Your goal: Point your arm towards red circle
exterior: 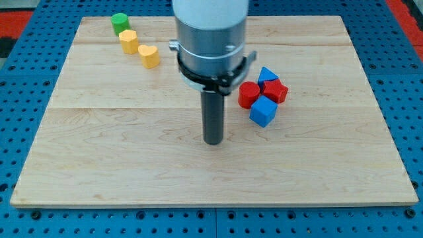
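Note:
The red circle block point(248, 94) lies right of the board's middle, in a tight cluster with a red block point(276, 91) of unclear shape, a blue triangle point(268, 75) above and a blue cube point(263, 111) below. My dark rod hangs from the grey arm at the view's top centre. My tip point(213, 141) rests on the board to the left of and below the red circle, apart from it, touching no block.
A green circle block point(119, 23), a yellow block point(129, 41) and a yellow heart-like block point(149, 56) run in a diagonal row at the board's upper left. The wooden board point(99, 152) lies on a blue perforated table point(16, 132).

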`<action>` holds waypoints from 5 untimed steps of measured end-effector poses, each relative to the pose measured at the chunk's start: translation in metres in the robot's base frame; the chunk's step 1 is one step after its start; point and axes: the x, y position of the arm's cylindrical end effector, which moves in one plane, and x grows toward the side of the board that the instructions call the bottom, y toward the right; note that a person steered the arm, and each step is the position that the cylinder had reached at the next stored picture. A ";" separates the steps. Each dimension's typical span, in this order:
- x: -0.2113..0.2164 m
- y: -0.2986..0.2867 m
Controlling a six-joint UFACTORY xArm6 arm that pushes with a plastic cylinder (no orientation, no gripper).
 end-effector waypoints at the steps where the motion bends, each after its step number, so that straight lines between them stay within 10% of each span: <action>1: -0.007 0.014; 5: -0.067 0.015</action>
